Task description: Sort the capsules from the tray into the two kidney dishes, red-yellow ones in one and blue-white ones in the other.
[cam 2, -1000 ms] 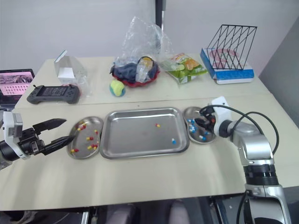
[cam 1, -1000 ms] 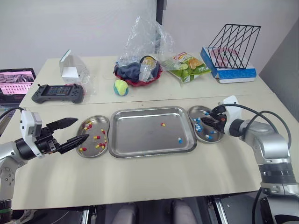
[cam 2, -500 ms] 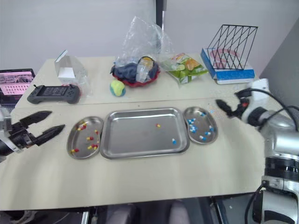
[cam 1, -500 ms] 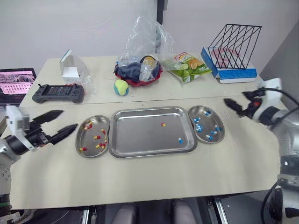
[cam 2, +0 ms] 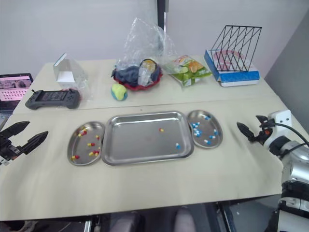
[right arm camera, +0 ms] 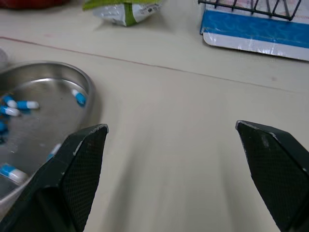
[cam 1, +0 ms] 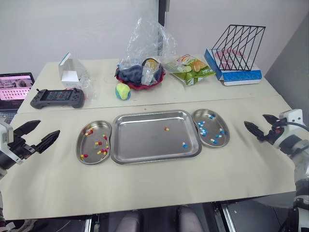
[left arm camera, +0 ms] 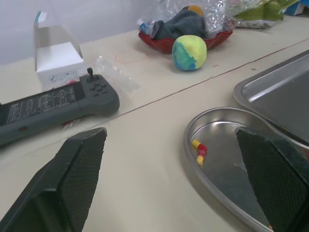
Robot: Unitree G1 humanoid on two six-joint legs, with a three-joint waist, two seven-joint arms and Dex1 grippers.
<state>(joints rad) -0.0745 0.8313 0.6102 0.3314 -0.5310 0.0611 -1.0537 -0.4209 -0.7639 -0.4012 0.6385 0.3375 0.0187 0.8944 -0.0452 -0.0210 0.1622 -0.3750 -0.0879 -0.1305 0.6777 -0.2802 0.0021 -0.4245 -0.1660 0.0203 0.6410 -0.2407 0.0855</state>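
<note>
**Two capsules await sorting**

Both grippers hang spread and empty, the left gripper (cam 1: 49, 127) well left of the tray (cam 1: 140, 142), the right gripper (cam 1: 254, 120) well right. A red-yellow capsule (cam 1: 167, 129) and a blue-white capsule (cam 1: 185, 145) lie right of its centre, the left kidney dish (cam 1: 78, 144) and right kidney dish (cam 1: 228, 135) just beside its ends. The next pick likely wants a narrower spread, pinching across the capsule, which may roll.

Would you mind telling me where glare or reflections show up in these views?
Left eye view: the tray shows a soft sheen, yet its two capsules are readable, and the clear plastic bag glints white. Left wrist view: bright highlights run along the left kidney dish. Right wrist view: the right kidney dish carries a pale reflection.
</note>
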